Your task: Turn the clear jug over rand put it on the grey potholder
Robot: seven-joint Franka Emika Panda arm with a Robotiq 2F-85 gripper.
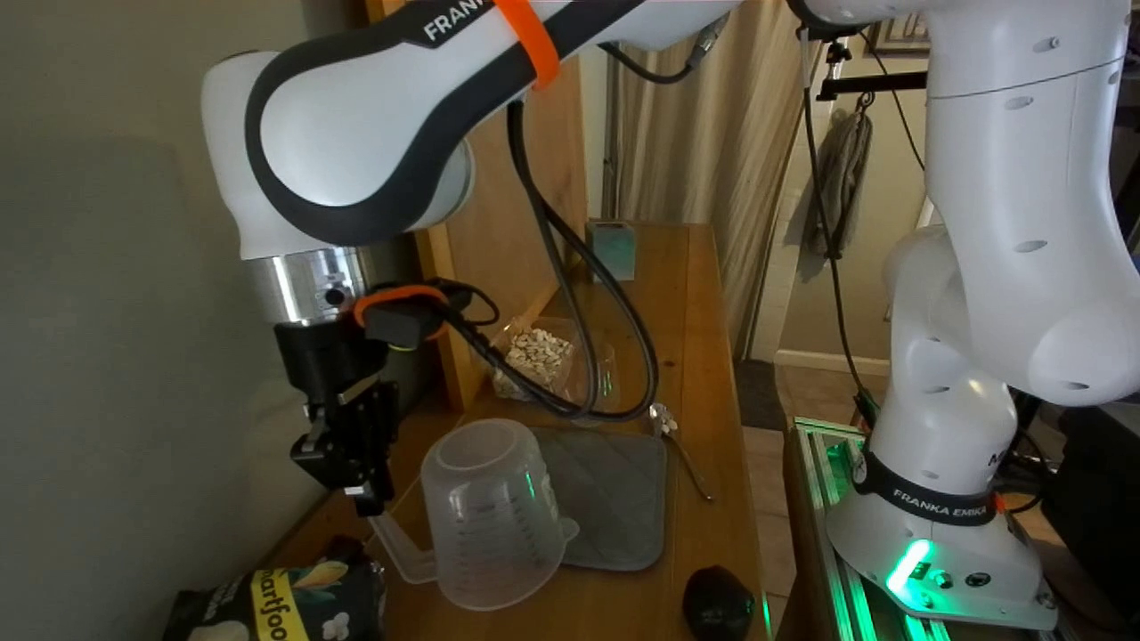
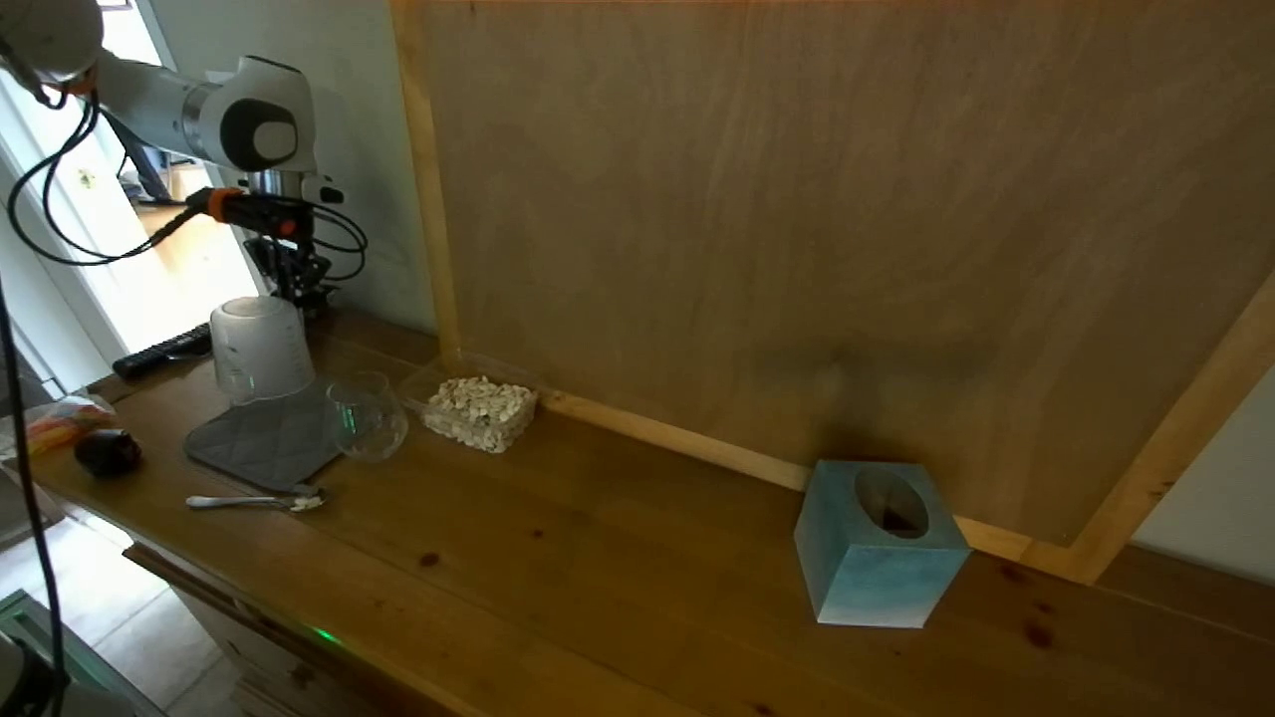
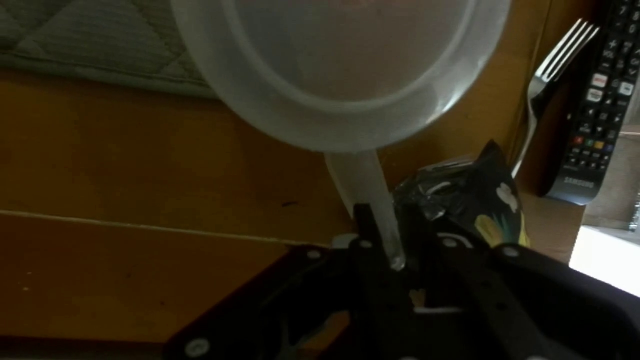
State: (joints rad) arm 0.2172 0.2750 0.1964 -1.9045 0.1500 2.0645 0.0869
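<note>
Pincer (image 3: 388, 213) astride handle (image 3: 359, 175), clamped on it; shallow bite could let jug (image 1: 488, 525) alongside twist loose.

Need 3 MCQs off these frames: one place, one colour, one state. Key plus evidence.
1. Where is the fork in the wrist view?
A) inside the drinking glass
B) beside the remote control
C) on the floor

2. What colour is the potholder?
A) grey
B) red
C) yellow

3. How does the clear jug stand?
A) upright
B) on its side
C) upside down

Key:
1: B, as the wrist view shows it lying alongside the remote control.
2: A, as it shows grey in both exterior views.
3: C, as its base faces up, wide rim down, in both exterior views.
</note>
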